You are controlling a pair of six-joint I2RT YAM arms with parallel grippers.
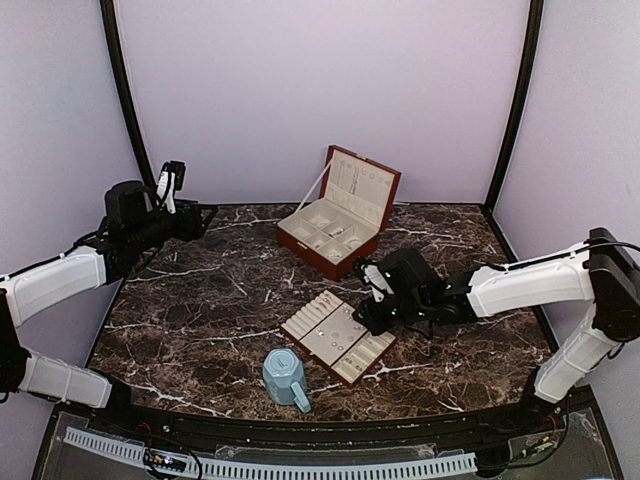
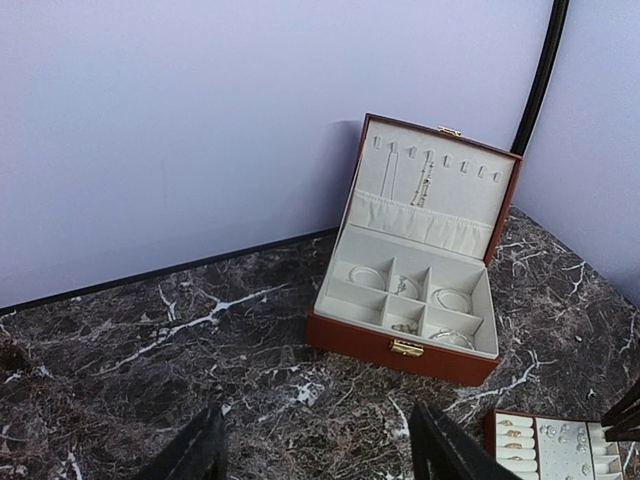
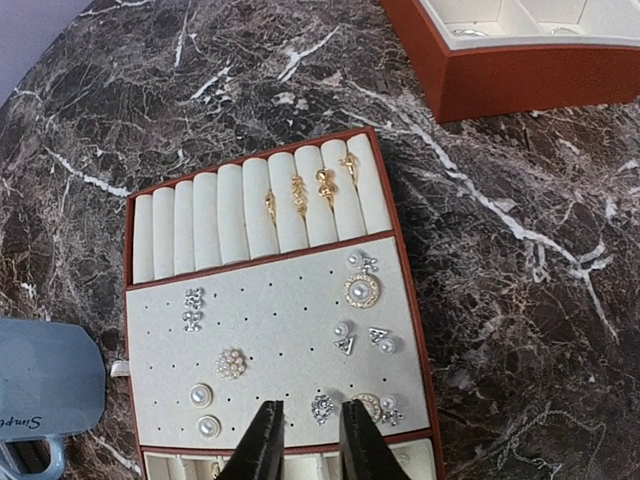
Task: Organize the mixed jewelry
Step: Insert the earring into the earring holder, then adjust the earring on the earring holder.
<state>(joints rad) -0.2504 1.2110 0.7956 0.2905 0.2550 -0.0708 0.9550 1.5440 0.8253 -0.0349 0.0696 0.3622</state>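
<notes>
- Right gripper, closest to its wrist lens: black fingers narrowly apart, clamping nothing, tips over the near edge of the stud panel.
- Surface and room: dark brown marble-patterned table with white veining; plain pale lilac walls; black curved struts at the back corners.
- Brown tray: cream lining, padded ring rolls above a perforated panel. Mixed jewelry lies here: gold-toned rings in the right-hand rolls, pearl and sparkly studs scattered on the panel.
- Jewelry box: brown, lid upright, cream compartments; behind the tray, apart from it.
- Left wrist view most clearly shows thin hoops in the box compartments and chains hung in the lid. The left gripper has its fingers wide apart and empty.
- Light-blue faceted mug: handled, near the tray's near-left corner.
</notes>
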